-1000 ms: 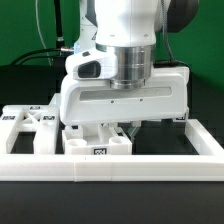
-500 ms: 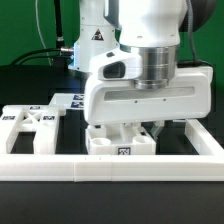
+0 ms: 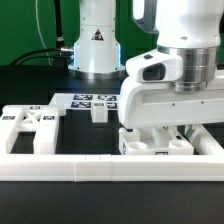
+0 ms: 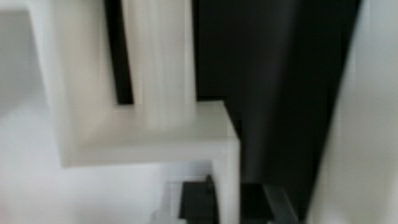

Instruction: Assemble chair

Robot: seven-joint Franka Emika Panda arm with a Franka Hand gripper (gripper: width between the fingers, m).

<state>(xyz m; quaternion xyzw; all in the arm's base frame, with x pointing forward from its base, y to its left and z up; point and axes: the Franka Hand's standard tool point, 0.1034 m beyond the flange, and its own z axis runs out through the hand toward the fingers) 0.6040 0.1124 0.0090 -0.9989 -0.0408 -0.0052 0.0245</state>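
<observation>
My gripper (image 3: 158,130) hangs low at the exterior view's right, its broad white hand just above a white chair block (image 3: 150,146) with a small tag on its front. The jaws stand shut on a thin wall of that block, which rests on the black table just behind the front rail. In the wrist view the block (image 4: 151,90) fills the left half of the picture, blurred, and a narrow white wall runs between the dark fingertips of the gripper (image 4: 233,200). The X-braced chair panel (image 3: 30,122) lies flat at the exterior view's left. A small white square piece (image 3: 98,112) stands mid-table.
A long white border rail (image 3: 90,167) runs along the front, with a side rail (image 3: 212,140) at the exterior view's right. The marker board (image 3: 85,100) lies behind the small piece. The arm's white base (image 3: 97,40) stands at the back before a green wall.
The gripper has travelled steadily toward the exterior view's right, and the tagged chair block has gone along with it beside the front rail. The panel and small piece stayed put.
</observation>
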